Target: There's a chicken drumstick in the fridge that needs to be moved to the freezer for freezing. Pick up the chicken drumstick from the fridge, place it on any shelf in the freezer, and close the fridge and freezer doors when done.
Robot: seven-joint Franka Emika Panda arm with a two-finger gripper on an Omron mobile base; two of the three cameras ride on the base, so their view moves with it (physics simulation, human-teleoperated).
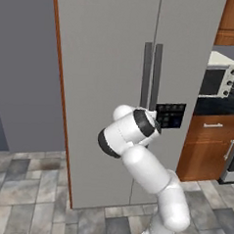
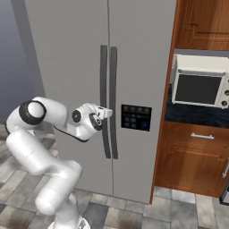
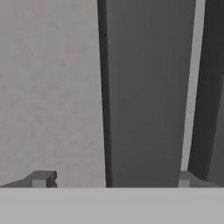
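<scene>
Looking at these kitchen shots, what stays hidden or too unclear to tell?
- Fridge and freezer contents, drumstick included: hidden behind both closed doors in both base views.
- Gripper contact with the left door handle: open fingertips straddle it in the hand view; touch unclear.
- Dispenser panel markings: too small.
- Toaster oven interior: dark glass; cut off by the right edge.

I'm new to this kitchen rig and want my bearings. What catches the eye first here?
The tall grey fridge and freezer doors fill the middle, both shut. The white arm reaches to them, its open gripper straddling the left door's dark bar handle. A white toaster oven sits on the counter to the right.
</scene>
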